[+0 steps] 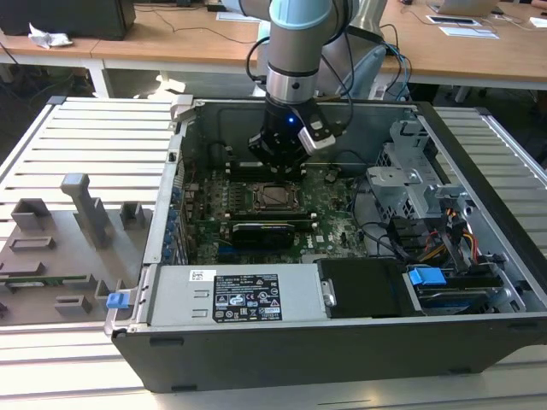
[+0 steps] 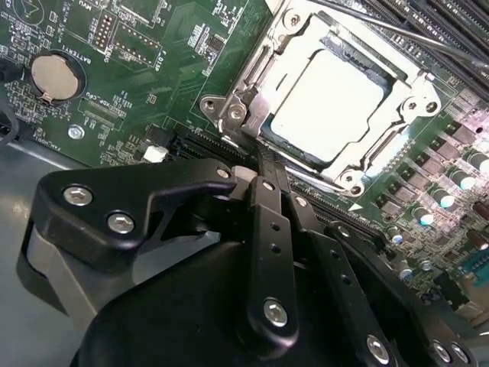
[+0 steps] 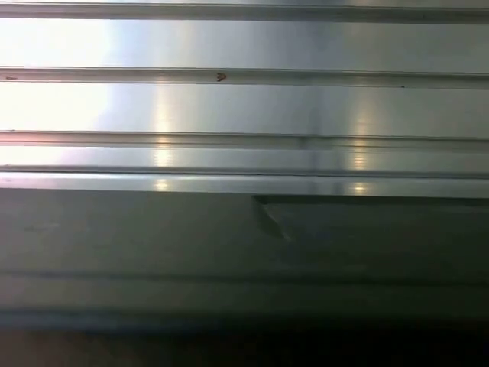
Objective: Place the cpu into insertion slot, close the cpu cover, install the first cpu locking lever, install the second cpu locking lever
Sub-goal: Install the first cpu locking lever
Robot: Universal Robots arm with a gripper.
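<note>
Motherboard (image 1: 325, 213) inside open case (image 1: 479, 248) on ribbed metal table (image 1: 94, 137); end effector (image 2: 263, 164) clenched, empty.

Setting: robotics or assembly test lab within an office-type room. Evidence: open dark-grey metal desktop computer case (image 1: 342, 342), lying on its side on a ribbed silver aluminium-profile workbench (image 1: 102, 145); green motherboard (image 1: 333, 213) exposed inside. Grey moulded fixture tray with upright block holders (image 1: 60, 248) beside the case at the exterior view's left. Light-wood office desks (image 1: 171, 43) behind, carrying white papers (image 1: 466, 31) and a dark box (image 1: 68, 15). Grey-and-blue jointed robot arm (image 1: 299, 51) mounted over the case.
</note>
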